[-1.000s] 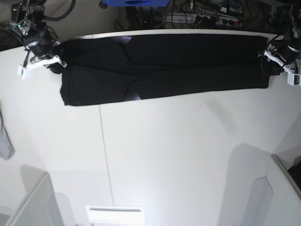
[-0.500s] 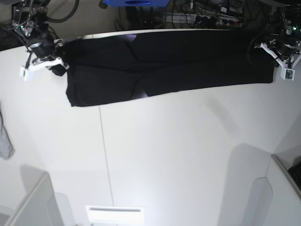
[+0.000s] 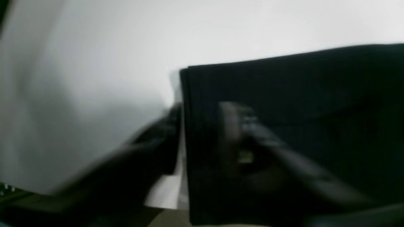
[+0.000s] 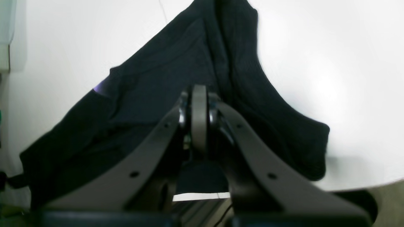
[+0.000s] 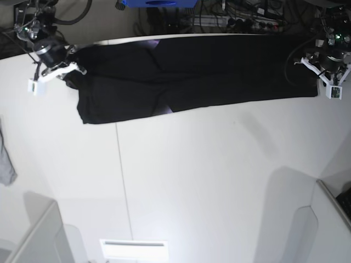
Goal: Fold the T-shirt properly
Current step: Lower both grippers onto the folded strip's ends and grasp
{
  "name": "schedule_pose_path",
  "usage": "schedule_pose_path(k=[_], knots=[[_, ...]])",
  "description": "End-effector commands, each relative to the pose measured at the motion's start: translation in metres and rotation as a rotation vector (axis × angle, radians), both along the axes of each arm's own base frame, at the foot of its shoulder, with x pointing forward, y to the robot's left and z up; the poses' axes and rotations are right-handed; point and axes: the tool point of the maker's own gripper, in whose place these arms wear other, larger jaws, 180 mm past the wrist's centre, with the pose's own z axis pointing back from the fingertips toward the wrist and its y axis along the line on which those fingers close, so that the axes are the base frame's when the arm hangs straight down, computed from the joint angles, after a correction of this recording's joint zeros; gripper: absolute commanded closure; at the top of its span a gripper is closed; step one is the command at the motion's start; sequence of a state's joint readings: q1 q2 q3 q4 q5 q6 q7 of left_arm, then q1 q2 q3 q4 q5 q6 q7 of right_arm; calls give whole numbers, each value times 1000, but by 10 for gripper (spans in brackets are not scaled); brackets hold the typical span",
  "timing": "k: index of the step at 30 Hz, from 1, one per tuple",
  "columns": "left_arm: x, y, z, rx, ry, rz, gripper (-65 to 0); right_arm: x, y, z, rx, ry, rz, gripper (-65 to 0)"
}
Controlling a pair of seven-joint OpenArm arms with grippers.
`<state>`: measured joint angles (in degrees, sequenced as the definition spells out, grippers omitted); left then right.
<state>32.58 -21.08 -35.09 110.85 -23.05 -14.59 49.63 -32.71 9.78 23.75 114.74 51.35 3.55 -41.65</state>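
The black T-shirt (image 5: 192,76) lies as a long folded band along the table's far edge, a sliver of purple print (image 5: 160,111) showing at its front hem. My right gripper (image 5: 70,74) is at the band's left end. In the right wrist view its jaws (image 4: 199,94) are pressed together with the T-shirt (image 4: 151,82) bunched in folds around the tips. My left gripper (image 5: 317,70) is at the band's right end. The left wrist view is blurred, but its fingers (image 3: 240,126) stand apart across the T-shirt's (image 3: 300,94) end edge.
A grey cloth scrap (image 5: 5,159) hangs at the table's left edge. White bins stand at the near left (image 5: 38,235) and near right (image 5: 329,219). Cables and a blue object (image 5: 156,3) lie beyond the far edge. A seam (image 5: 120,181) runs down the table.
The T-shirt band has slid slightly right and toward the far edge. My left gripper has barely moved, and its jaws have come apart. The right gripper stays shut.
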Motion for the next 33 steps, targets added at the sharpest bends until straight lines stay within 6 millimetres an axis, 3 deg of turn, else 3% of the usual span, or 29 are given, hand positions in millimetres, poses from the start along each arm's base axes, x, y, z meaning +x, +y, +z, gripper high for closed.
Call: schedule_pose_path(k=[1, 3, 6, 9, 11, 14, 17, 20, 21, 28, 33], knots=[[6, 10, 15, 35, -43, 7, -359, 6, -1, 10, -14, -45, 17, 0], [2, 19, 19, 42, -59, 47, -489, 7, 0, 11, -16, -51, 29, 0], [-9, 41, 32, 65, -95, 135, -625, 11, 2, 11, -14, -44, 45, 0], [-18, 46, 38, 63, -127, 196, -650, 17, 9, 9, -48, -20, 120, 0], [-23, 35, 29, 30, -117, 191, -650, 20, 25, 5, -93, -21, 217, 0], [-29, 11, 8, -36, -82, 123, -548, 25, 40, -5, -185, -5, 303, 0], [-27, 2, -3, -76, -79, 114, -319, 29, 47, -24, -255, 37, 355, 0], [-21, -2, -20, -122, -61, 123, -25, 30, 52, -39, -248, 71, 374, 0], [-20, -4, -28, -142, -51, 127, 0, 30, 50, -44, -245, 85, 370, 0], [-2, -5, -63, -205, -11, 165, 0, 40, 39, -71, -230, 152, 343, 0], [17, -13, -82, -163, 51, 127, 0, 52, 13, -86, -224, 181, 263, 0]])
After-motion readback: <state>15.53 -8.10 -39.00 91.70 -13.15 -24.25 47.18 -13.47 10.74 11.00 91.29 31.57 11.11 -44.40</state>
